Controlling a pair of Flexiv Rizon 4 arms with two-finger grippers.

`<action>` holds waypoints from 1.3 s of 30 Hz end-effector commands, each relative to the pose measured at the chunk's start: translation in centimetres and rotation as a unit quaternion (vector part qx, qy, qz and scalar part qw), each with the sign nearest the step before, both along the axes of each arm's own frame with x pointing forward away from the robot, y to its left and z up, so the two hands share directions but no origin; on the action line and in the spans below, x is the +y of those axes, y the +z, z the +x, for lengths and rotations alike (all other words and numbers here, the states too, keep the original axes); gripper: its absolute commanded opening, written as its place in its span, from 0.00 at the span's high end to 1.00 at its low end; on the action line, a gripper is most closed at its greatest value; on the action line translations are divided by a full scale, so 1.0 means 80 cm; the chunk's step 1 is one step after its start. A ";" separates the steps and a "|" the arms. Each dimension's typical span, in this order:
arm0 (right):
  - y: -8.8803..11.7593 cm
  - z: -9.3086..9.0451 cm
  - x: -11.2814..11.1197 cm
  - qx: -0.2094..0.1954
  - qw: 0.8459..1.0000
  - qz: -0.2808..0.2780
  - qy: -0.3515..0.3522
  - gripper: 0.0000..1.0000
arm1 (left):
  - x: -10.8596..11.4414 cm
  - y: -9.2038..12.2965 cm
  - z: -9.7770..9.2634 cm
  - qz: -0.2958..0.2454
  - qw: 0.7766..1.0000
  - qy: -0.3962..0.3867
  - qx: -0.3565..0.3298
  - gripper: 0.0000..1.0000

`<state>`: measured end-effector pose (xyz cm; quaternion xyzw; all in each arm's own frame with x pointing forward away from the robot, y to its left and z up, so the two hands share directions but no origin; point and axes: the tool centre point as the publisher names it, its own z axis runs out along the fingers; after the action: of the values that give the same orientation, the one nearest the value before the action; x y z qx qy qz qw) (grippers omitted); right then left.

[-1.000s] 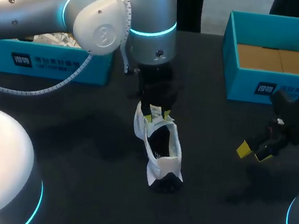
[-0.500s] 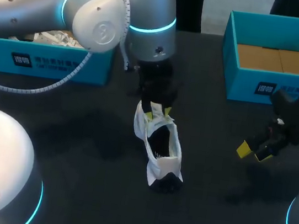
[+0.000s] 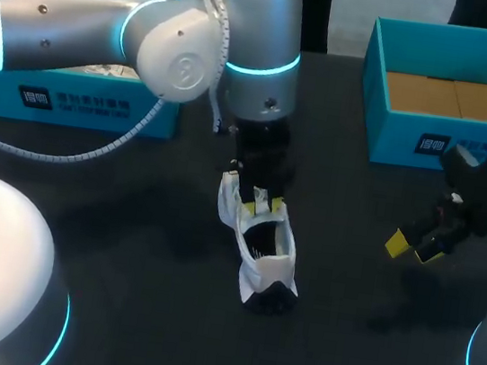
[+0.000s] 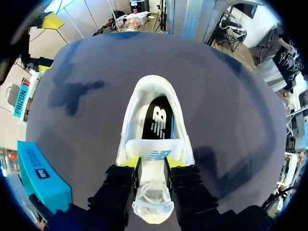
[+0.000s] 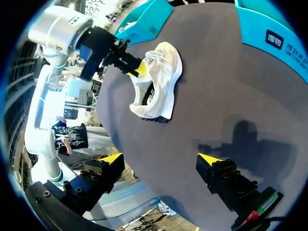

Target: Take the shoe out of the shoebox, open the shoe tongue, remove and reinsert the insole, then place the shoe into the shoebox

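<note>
The white shoe (image 3: 264, 240) lies mid-table (image 3: 125, 248) with bare surface all round it. The left shoebox (image 3: 100, 108) and right shoebox (image 3: 415, 125) line the far edge. The shoe's long axis runs far-to-near, heel nearest the robot. The left end effector (image 3: 260, 198) pinches the tongue (image 4: 156, 154); the right end effector (image 3: 416, 246) hovers spread.

Light from overhead, even, moderately bright; dark table (image 3: 142, 259) absorbs most, no hard glare. White shoe (image 3: 271, 257) brightest spot, nearly washed out in left wrist view. Broad soft highlights on left arm (image 3: 58, 16) shell; cyan ring glows at joint. Right gripper (image 5: 160, 158) throws soft-edged shadow on table ahead; fainter shadows flank shoe
</note>
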<state>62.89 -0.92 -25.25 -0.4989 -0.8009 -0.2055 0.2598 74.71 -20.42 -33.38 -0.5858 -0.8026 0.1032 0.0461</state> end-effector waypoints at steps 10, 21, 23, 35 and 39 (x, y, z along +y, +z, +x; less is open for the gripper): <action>0.000 -0.001 0.001 0.000 1.000 -0.001 -0.001 0.00 | -0.004 0.000 0.002 -0.002 1.000 -0.001 0.001 0.69; 0.000 -0.001 0.001 0.000 1.000 -0.001 -0.001 0.00 | -0.005 -0.003 -0.006 -0.003 1.000 0.004 0.005 0.67; 0.000 -0.001 0.001 0.000 1.000 -0.001 -0.001 0.00 | -0.003 0.010 -0.010 -0.012 1.000 0.007 -0.001 0.66; 0.000 -0.001 0.001 0.000 1.000 -0.001 -0.001 0.00 | 0.002 0.060 -0.049 0.008 0.996 0.091 -0.003 0.00; 0.000 -0.001 0.001 0.000 1.000 -0.001 -0.001 0.00 | 0.005 0.059 -0.059 0.023 0.987 0.155 0.031 0.00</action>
<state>62.89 -0.93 -25.25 -0.4989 -0.8009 -0.2055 0.2598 70.08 -20.07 -28.61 -0.4717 -0.8734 0.1057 0.0599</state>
